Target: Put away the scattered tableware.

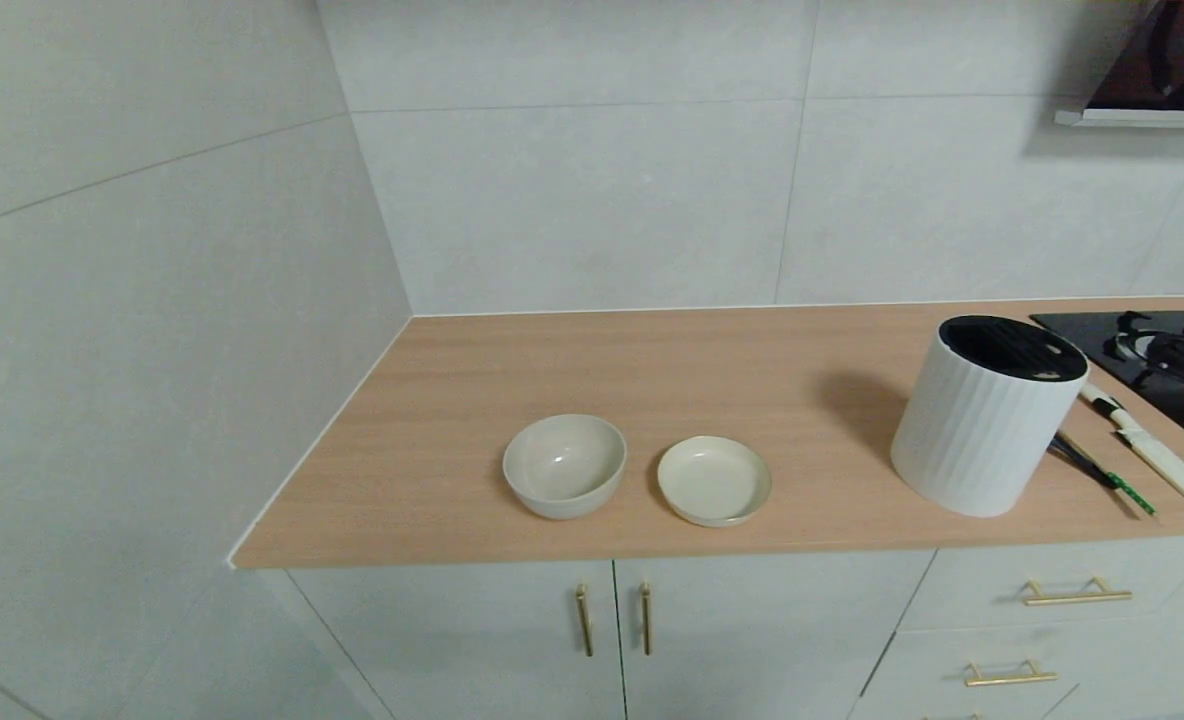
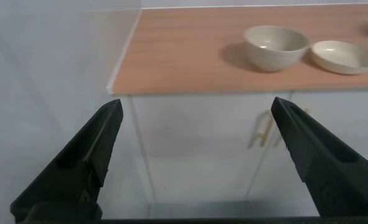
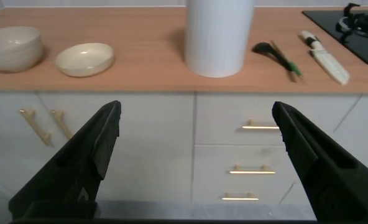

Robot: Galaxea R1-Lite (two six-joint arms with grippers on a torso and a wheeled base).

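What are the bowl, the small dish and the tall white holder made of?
Bowl: probably glazed ceramic, glossy with a glint inside.
Small dish: likely the same, smooth cream sheen.
Tall white holder: seemingly matte plastic, ribbed sides, black slotted top; not certain.

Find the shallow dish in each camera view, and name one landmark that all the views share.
Head view: shallow dish between the bowl and the white ribbed holder.
Left wrist view: dish beside the bowl, farther from the side wall.
Right wrist view: dish between bowl and holder.
Shared landmark: the bowl.
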